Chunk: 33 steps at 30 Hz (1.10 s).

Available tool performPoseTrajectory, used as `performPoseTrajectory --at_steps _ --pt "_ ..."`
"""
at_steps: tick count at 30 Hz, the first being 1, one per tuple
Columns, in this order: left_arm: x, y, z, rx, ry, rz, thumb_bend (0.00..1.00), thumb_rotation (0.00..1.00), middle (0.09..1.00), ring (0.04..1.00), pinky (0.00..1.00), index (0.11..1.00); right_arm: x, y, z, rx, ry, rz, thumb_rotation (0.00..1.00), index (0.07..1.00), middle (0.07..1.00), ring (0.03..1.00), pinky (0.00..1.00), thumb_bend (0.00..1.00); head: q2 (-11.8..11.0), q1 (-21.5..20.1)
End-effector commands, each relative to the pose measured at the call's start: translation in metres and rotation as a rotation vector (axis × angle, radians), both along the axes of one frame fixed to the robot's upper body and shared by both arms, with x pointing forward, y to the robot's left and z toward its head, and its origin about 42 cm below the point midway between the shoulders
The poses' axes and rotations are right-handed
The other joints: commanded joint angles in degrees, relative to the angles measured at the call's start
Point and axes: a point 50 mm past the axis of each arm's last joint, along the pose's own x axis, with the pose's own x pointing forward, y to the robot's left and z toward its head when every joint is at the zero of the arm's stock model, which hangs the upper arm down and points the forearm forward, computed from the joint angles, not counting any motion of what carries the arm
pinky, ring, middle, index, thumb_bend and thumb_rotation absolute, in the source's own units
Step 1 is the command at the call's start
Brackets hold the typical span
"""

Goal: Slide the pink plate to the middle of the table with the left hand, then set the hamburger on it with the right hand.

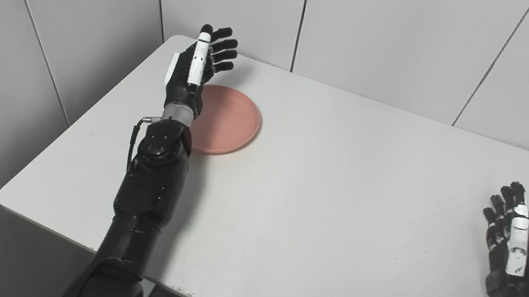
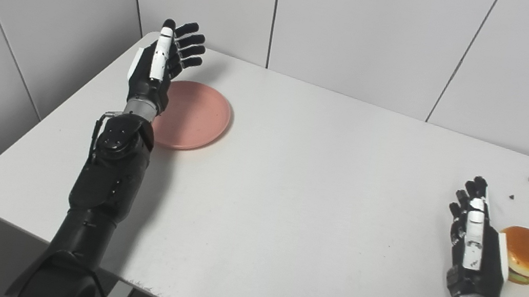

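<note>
1. Upper left of the frame, our left hand (image 1: 199,68) hangs over the far-left edge of the pink plate (image 1: 227,120), fingers spread, holding nothing.
2. Lower right, our right hand (image 2: 474,245) waits, fingers apart and empty, just beside the hamburger (image 2: 528,255).
3. Pushing from too high, we might tip the plate or slip off it; it lies near the bench (image 1: 339,205) corner.
4. We see no readable writing.
</note>
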Motion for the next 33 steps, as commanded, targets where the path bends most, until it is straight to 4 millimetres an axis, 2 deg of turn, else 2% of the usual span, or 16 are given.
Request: performPoseTrajectory --at_steps 1,9,17,29,33 --pt "0.013 0.010 0.032 0.024 -0.107 0.023 0.55 1.00 0.718 0.725 0.71 0.700 -0.002 0.002 -0.003 0.017 -0.017 0.001 0.91 1.000 1.000 0.998 1.00 0.57 -0.07 0.01" --pt "0.014 0.050 0.018 -0.018 -0.068 0.111 0.55 1.00 0.712 0.724 0.71 0.692 -0.003 0.004 -0.002 0.010 -0.011 -0.005 0.92 1.000 1.000 0.995 1.00 0.56 -0.06 -0.04" --pt "0.010 0.076 0.006 -0.016 -0.030 0.158 0.54 1.00 0.725 0.736 0.73 0.710 -0.003 0.003 -0.002 0.021 -0.016 -0.001 0.91 1.000 1.000 0.999 1.00 0.54 -0.02 0.03" --pt "0.007 0.085 -0.013 -0.035 0.021 0.194 0.52 1.00 0.737 0.758 0.74 0.715 -0.003 0.004 -0.002 0.013 -0.015 -0.006 0.91 1.000 1.000 0.991 1.00 0.56 0.21 0.08" --pt "0.006 0.081 -0.021 -0.004 0.043 0.188 0.54 1.00 0.740 0.754 0.73 0.715 -0.003 0.003 -0.002 0.012 -0.022 -0.004 0.91 1.000 1.000 0.991 1.00 0.56 0.21 0.08"
